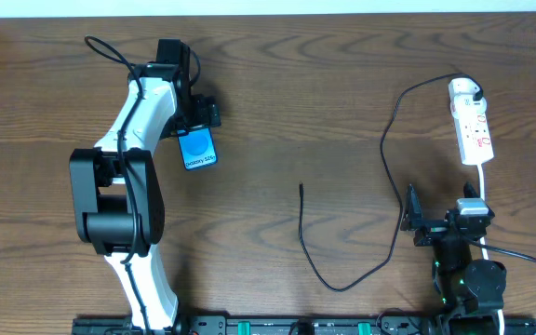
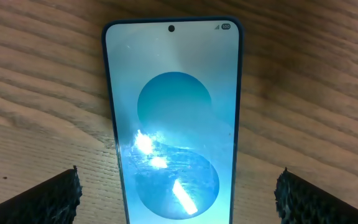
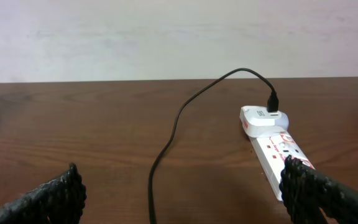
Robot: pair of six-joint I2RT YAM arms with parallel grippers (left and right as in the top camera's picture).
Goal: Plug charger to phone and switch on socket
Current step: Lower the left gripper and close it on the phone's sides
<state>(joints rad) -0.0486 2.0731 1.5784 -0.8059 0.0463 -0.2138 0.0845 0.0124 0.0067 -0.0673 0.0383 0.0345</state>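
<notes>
**A:** Which step were we on?

**B:** The first. The phone [image 1: 198, 149] lay flat on the table [image 1: 296, 93], screen up, with nothing plugged in. Our left gripper [image 2: 179, 199] hung over the phone's middle, jaws wide apart, one on either side of the phone and neither touching it.

**A:** And the charger [image 1: 303, 233]?

**B:** Its adapter [image 3: 263, 117] sat in the far end of the socket [image 1: 473, 130], off to the right. The plug tip [image 1: 301, 189] lay loose mid-table, well apart from the phone. Our right gripper [image 3: 179, 186] was near the socket, also spread wide and holding nothing.

**A:** So what did the next move call for?

**B:** We judged the phone needed clamping squarely by its edges. Then we'd fetch the tip and line it up with the port. We couldn't tell whether the switch was on.
</notes>
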